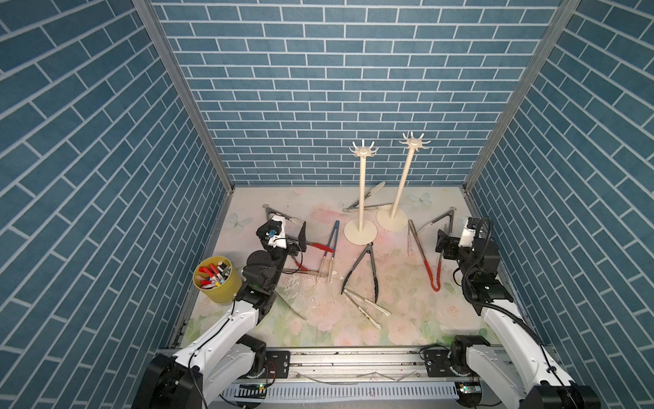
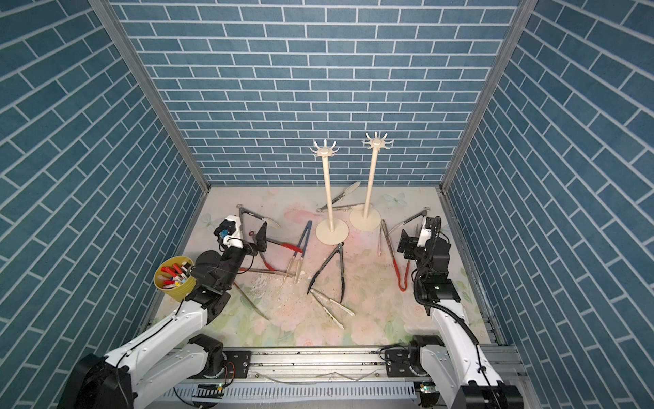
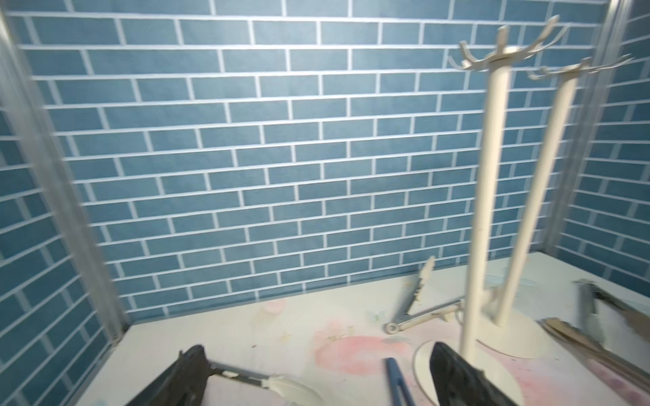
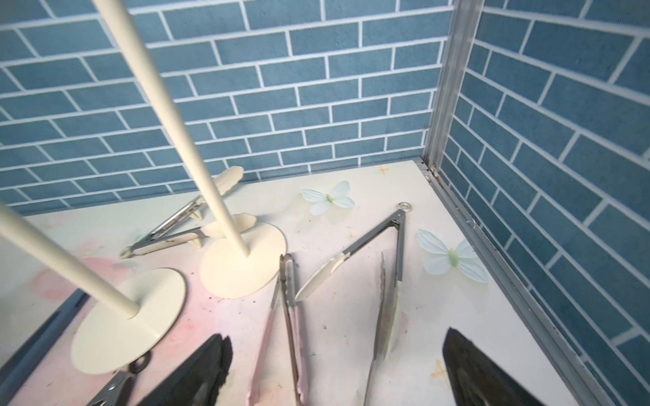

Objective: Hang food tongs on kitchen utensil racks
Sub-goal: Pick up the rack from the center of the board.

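"Ten or so food tongs [image 1: 369, 249] lie flat on the bench [image 1: 407, 318]; both racks [image 1: 361, 191] are bare."

"Both sets of jaws are spread, holding nothing. The right jaws hover over the red-handled tongs [image 4: 289, 298]."

"I'd pinch both arms mid-length, leaving the hinge end free for a hook."

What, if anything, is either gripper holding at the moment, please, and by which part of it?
Nothing is held. The left gripper and the right gripper are both open and empty.
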You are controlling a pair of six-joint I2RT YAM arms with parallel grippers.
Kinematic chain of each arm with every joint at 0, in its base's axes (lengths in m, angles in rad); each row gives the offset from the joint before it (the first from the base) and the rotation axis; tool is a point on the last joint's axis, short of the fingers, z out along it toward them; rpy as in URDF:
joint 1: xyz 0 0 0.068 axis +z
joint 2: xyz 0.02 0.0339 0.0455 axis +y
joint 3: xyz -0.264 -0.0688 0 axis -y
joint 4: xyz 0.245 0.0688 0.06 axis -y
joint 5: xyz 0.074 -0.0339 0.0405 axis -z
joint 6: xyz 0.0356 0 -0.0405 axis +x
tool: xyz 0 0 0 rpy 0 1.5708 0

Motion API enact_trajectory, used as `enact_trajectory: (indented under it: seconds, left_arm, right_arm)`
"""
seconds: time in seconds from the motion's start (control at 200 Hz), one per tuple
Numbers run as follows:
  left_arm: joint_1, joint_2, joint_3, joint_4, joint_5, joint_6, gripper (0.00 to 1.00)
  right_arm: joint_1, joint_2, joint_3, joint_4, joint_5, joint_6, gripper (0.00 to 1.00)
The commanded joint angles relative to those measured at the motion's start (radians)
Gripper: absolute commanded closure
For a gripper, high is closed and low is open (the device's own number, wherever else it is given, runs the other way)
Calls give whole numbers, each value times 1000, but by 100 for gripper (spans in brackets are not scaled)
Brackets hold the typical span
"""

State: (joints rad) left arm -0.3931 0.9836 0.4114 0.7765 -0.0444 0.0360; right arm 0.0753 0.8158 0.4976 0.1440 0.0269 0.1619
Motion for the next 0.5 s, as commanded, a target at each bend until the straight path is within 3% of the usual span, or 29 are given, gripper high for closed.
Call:
enact_trajectory:
  seconds: [0.0,0.495]
  left_arm:
    - [-45,74,66,24,173,-57,1]
    - [-88,597,382,372,393,-183,3]
  right_arm:
    - [16,-52,22,-119,-100,50,4]
    - [87,-72,127,-255,-237,58,4]
